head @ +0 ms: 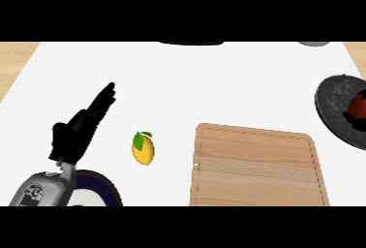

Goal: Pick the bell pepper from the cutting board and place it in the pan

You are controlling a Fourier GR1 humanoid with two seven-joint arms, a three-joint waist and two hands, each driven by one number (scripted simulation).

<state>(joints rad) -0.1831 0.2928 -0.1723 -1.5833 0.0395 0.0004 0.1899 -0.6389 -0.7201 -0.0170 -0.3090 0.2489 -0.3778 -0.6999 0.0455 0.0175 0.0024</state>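
We see the red bell pepper [358, 107] held in our right hand's fingers at the dark round pan [333, 104] at 3 o'clock, partly cut by the edge. Our black left hand [80, 128], at 9 o'clock, is well apart from it, fingers straight, holding nothing.

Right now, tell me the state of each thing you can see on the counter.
Cutting board: bare, nothing on it.
Bell pepper: red, held in the right hand at the pan.
Pan: under the pepper, at right edge.
Lemon: lying left of the board.
Left hand: open, fingers straight, holding nothing.
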